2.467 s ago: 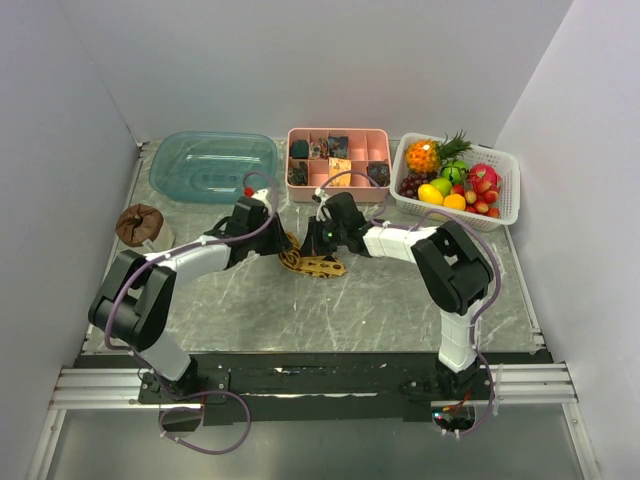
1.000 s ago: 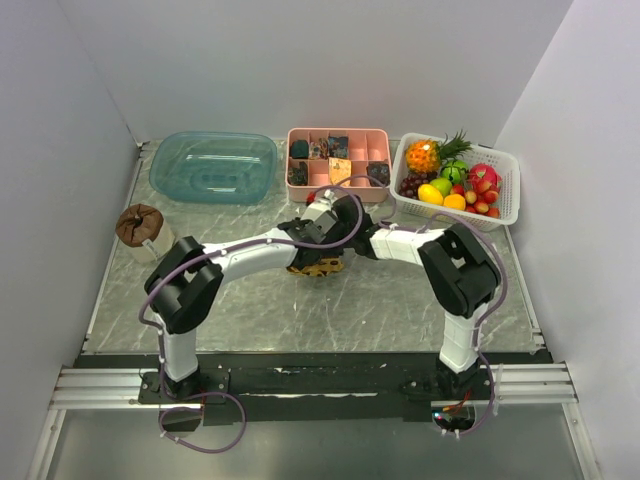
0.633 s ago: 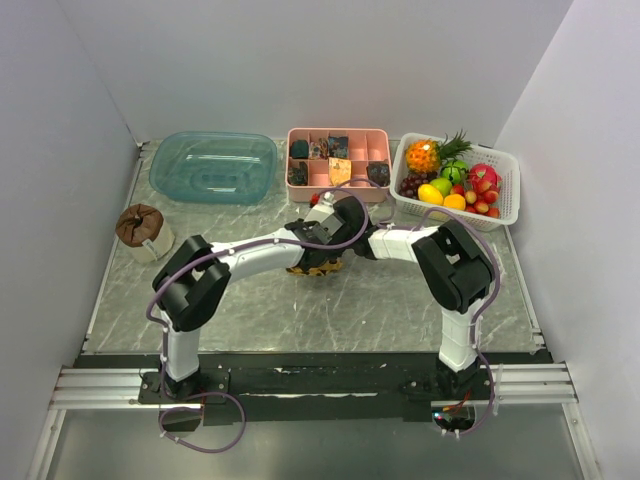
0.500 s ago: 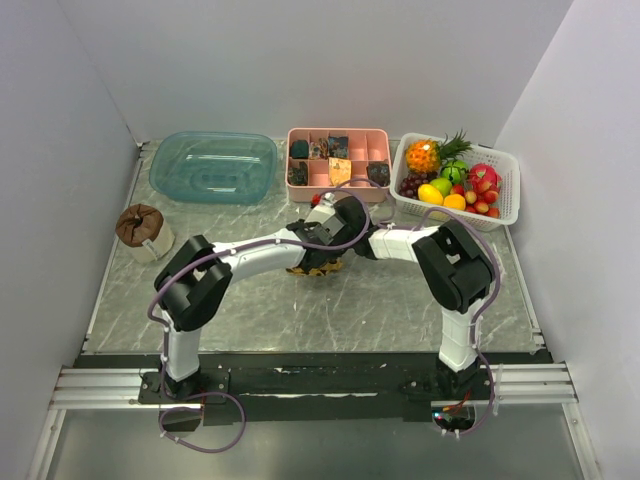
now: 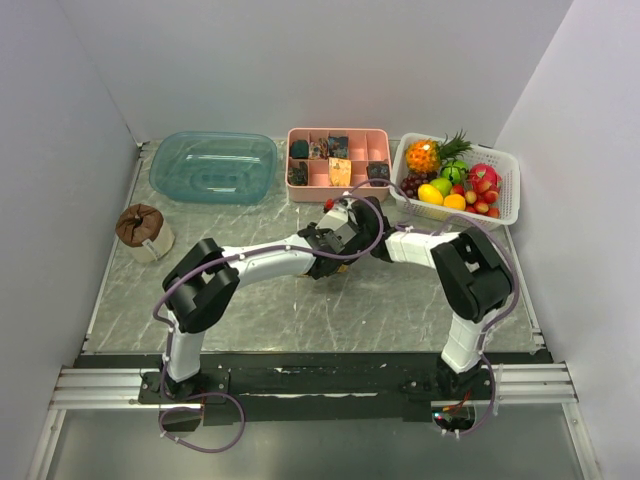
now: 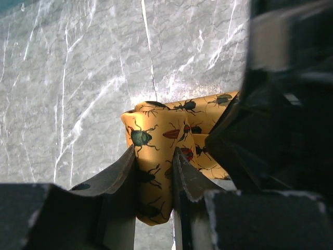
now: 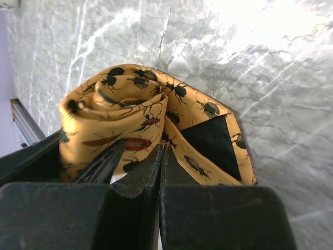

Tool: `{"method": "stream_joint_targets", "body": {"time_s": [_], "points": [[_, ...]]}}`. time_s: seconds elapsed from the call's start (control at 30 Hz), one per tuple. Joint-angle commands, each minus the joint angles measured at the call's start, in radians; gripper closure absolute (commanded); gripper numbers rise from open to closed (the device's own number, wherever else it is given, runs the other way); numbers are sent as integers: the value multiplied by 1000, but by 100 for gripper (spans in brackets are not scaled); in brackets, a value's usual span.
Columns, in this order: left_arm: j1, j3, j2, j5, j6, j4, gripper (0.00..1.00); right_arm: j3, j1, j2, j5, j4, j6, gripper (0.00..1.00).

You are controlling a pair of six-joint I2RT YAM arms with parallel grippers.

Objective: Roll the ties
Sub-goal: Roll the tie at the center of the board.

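The tie is golden-yellow cloth printed with beetles, wound into a loose roll on the marble table, its dark lining showing at the open end. In the top view only a sliver of the tie shows under the two wrists. My left gripper is shut on one side of the roll, a fold of cloth pinched between its fingers. My right gripper is shut with its jaws pressed flat together, its tip against the roll's underside layer. Both grippers meet at mid-table.
At the back edge stand a pink compartment tray with small dark fabric bundles, a clear blue tub and a white basket of fruit. A brown round object sits at the left.
The left arm has reached across from the left onto the tie. Both grippers and the rolled tie have shifted slightly to the right. The jaws have not changed over the last second.
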Motion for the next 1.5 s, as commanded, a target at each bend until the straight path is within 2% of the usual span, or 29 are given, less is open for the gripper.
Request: {"method": "stream_joint_targets", "body": {"time_s": [0.0,0.37,0.43,0.5,0.7,0.8,1.2,1.47], "points": [[-10,46,15,-40,-3,2,90,-35,-24,-84,-5,31,-13,100],[-45,90,55,-94,6,-25,85,-51,-61,-102,-5,-5,-29,100],[-51,98,62,-88,14,-21,80,-51,-66,-102,-4,-8,-32,100],[-56,105,73,-86,17,-20,66,-57,-72,-102,-2,-11,-34,100],[-72,115,84,-92,25,-20,37,-67,-89,-99,-5,-12,-36,100],[-79,107,73,-88,26,-2,33,-72,-101,-104,-4,-12,-39,100],[-92,1,-14,90,52,208,30,-92,-139,-122,-4,-17,-54,100],[-92,-29,-21,196,43,310,28,-118,-181,-145,-13,-17,-66,100]]}}
